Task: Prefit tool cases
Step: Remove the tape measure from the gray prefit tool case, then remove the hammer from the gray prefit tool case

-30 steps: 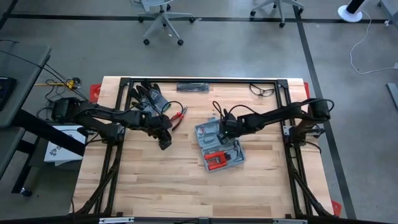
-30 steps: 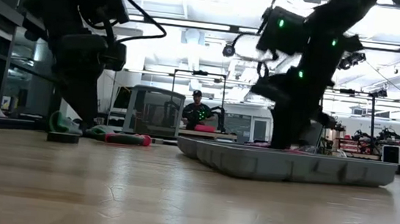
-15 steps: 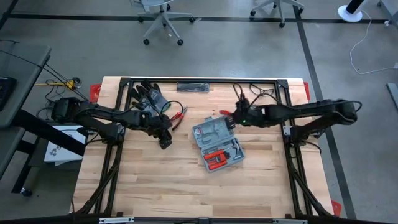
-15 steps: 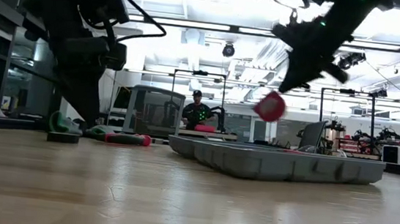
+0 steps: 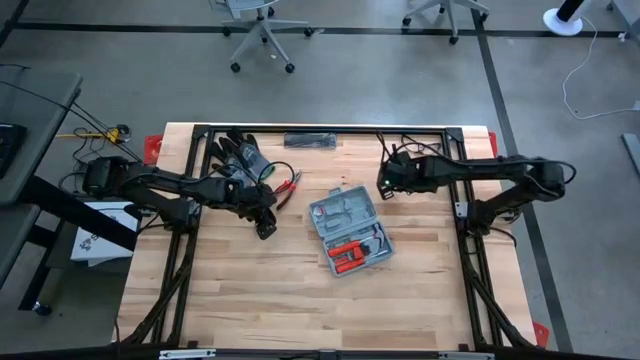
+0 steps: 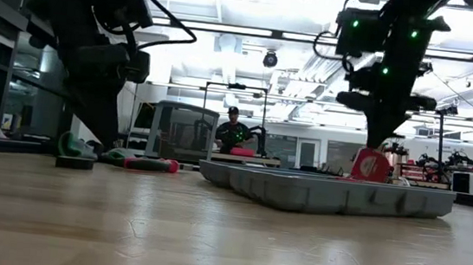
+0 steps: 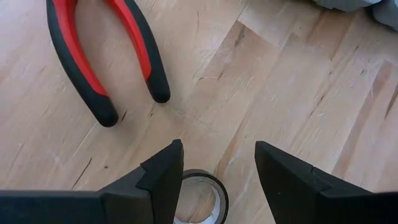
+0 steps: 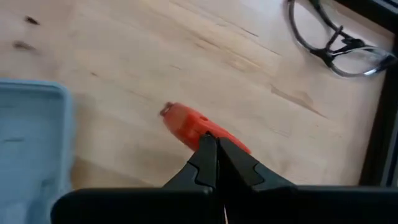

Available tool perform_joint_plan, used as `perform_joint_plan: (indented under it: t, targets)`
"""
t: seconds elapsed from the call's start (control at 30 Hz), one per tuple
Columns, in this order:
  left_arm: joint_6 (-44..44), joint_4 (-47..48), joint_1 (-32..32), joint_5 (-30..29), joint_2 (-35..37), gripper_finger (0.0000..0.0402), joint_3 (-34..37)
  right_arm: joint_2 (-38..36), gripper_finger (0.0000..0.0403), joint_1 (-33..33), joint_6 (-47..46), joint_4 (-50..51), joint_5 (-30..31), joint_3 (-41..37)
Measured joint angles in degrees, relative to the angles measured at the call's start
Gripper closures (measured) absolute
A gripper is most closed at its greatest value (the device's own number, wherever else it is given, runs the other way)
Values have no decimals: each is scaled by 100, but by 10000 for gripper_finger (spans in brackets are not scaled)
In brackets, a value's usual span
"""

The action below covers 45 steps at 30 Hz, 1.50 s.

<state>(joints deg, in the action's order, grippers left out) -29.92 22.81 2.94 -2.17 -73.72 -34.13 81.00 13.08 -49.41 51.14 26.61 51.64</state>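
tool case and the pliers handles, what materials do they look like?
Tool case: looks like moulded plastic, matte blue-grey, with rounded corners and shaped recesses inside. Pliers handles: probably rubbery or plastic sleeves, red with black outer edges and a slight sheen; the metal underneath does not show.

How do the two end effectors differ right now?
The left end effector has its fingers spread open and holds nothing, hanging over a roll of tape near the red-handled pliers. The right end effector is shut, with a small red tool at its tip, beside the open tool case. Both are dark two-finger grippers low over the wooden table.
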Motion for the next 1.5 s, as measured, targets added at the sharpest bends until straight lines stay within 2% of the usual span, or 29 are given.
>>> perform_joint_plan:
  t: [0.2, 0.43, 0.6, 0.77, 0.93, 1.13, 1.33, 1.5]
  targets:
    - [-6, 0, 0, 2, 0, 213, 0, 250, 374, 81, -612, -51, 214, 0]
    - [-6, -1, 0, 2, 1, 213, 0, 66, 317, -13, -609, -70, 212, 0]
    - [-8, -133, 0, 116, -4, 213, 160, -212, 301, -189, -322, -328, 49, 0]
    - [-8, -1120, -1, 651, -4, 222, 199, -214, 300, -721, -64, -1146, -493, 3]
    - [32, -2273, 7, 330, -108, 251, 12, 36, 300, -1455, -325, -1778, -564, 4]
    - [631, -2422, 15, 585, -821, 279, -609, 626, 300, -2250, -1084, -1950, -555, 4]
    - [1014, -2454, 15, 764, -1889, 291, -1373, 1225, 300, -2937, -1975, -2082, -733, 4]
    - [1525, -2384, 18, 834, -2725, 298, -1964, 1437, 300, -3409, -2689, -2389, -811, 4]
